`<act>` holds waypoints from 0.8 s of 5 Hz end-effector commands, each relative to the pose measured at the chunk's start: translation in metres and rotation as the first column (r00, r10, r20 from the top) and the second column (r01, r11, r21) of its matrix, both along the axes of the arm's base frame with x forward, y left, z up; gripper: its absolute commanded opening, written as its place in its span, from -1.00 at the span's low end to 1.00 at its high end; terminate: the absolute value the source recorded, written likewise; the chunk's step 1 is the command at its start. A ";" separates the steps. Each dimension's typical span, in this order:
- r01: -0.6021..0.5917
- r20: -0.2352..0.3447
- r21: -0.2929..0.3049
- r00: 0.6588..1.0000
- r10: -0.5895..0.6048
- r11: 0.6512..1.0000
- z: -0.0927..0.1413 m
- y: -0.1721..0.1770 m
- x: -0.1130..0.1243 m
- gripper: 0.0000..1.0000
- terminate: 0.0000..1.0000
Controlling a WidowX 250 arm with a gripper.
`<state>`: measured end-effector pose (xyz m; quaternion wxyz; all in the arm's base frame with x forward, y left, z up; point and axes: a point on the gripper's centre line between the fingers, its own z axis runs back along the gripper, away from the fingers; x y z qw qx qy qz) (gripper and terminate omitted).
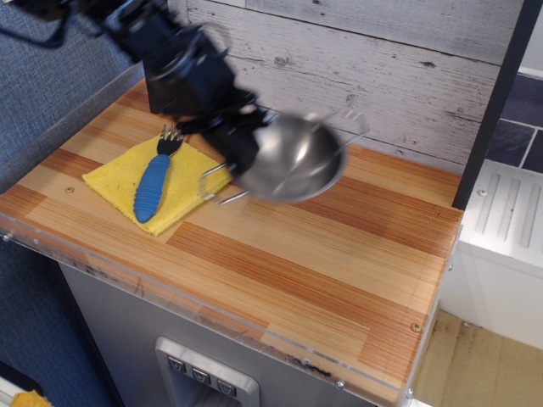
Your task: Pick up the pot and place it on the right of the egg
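One arm | fingers (pixel 240 158) clamped on pot (pixel 293 159) rim | pot aloft, tilted, blurred

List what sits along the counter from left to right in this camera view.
Yellow cloth with a blue-handled fork lying on it → the claw gripping the pot's left rim → the steel pot, lifted and blurred. The egg is hidden, probably behind the pot.

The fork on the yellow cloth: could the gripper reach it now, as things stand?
Probably not yet. The fork lies uncovered on the yellow cloth, with nothing over it, but the gripper is occupied holding the pot in the air.
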<state>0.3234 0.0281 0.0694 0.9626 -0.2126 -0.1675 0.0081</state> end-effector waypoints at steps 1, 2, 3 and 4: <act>0.064 0.064 -0.010 0.996 -0.063 0.998 0.010 -0.040 0.033 -1.00 -1.00; 0.097 0.031 -0.008 0.995 -0.097 0.995 -0.006 -0.050 0.035 -1.00 -1.00; 0.116 -0.002 0.001 0.993 -0.116 0.993 -0.022 -0.055 0.036 -1.00 -1.00; 0.121 -0.024 0.004 0.992 -0.121 0.993 -0.036 -0.058 0.040 -1.00 -1.00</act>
